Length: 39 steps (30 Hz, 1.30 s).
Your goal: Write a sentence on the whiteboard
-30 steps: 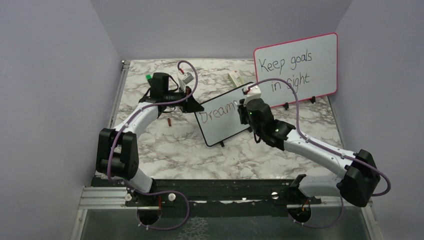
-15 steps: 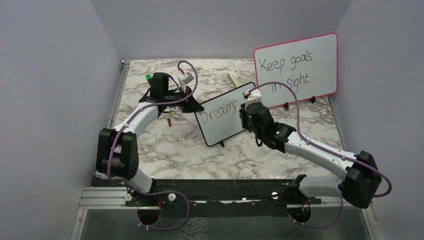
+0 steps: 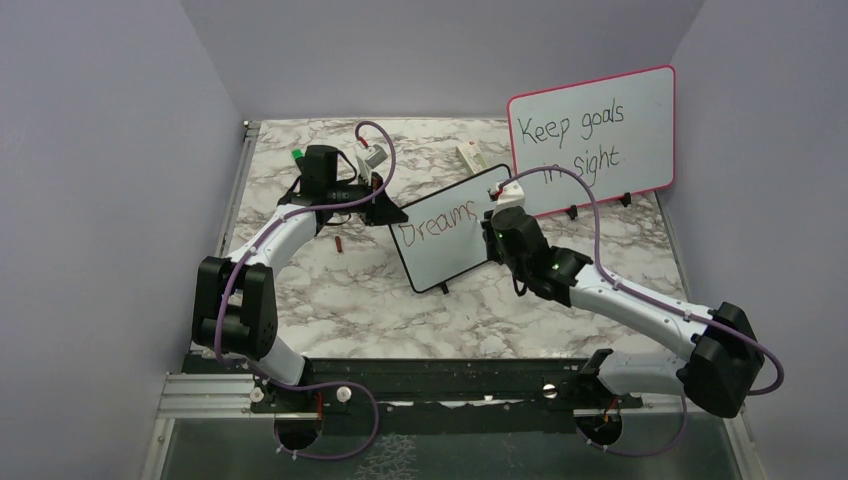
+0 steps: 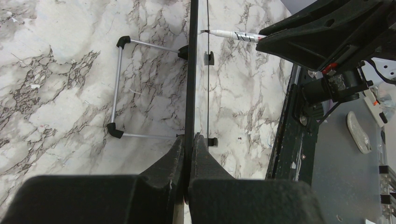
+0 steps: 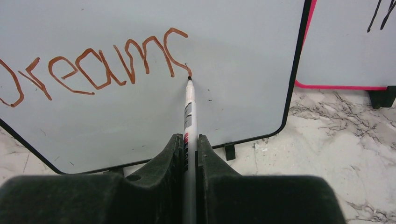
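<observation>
Fingers (image 4: 170, 163) of the left gripper (image 4: 188, 140) are clamped on the whiteboard (image 4: 190, 70), shown edge-on in that wrist view with its wire stand (image 4: 117, 84) behind. Overhead, it sits tilted mid-table. Right wrist: the red sentence (image 5: 93, 70) reads "Dream" plus one stroke, and the right gripper (image 5: 188, 137) squeezes a marker (image 5: 188, 107), tip on the board. Pink-framed board (image 3: 590, 125) stands far right. Marble table (image 3: 340, 290), lavender walls (image 3: 100, 150).

Robotics test cell, laboratory setting.
Plain lilac walls (image 3: 100, 200) enclose three sides of a marble-patterned tabletop (image 3: 360, 295). A left arm (image 3: 275, 235) and a right arm (image 3: 640, 305), white and black, stand bolted to a metal rail (image 3: 450, 372) at its near edge, with purple cables (image 3: 370, 124) running along them.
</observation>
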### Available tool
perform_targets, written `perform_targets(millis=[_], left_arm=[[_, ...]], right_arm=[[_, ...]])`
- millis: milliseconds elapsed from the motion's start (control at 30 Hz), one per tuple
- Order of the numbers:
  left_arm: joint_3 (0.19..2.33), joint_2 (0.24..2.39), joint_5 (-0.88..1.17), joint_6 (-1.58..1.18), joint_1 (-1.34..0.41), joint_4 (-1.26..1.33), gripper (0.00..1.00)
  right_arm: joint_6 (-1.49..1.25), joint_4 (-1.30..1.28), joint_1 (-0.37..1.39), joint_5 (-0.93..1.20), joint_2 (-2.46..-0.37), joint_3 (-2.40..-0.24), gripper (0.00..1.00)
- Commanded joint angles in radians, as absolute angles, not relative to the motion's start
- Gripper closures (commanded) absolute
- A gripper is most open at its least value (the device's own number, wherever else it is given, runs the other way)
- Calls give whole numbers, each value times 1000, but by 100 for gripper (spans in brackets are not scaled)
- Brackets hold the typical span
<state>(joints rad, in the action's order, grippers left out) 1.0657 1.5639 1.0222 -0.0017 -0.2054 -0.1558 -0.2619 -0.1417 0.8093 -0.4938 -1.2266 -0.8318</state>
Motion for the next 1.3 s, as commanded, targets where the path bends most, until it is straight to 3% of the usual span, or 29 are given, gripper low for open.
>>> perform_targets(millis=[0,733,1267], left_arm=[[1015,1637,851,84,-249,-288,100],[1017,1632,837,81,-250,-289,100],[1014,1630,828,71,-250,-281,100]], right_arm=[[-275,-176,800,-419,-1209,-819,99],[-251,-127,805,-347,-1117,-800,99],[-274,-132,953,-422,-1088,-766,99]])
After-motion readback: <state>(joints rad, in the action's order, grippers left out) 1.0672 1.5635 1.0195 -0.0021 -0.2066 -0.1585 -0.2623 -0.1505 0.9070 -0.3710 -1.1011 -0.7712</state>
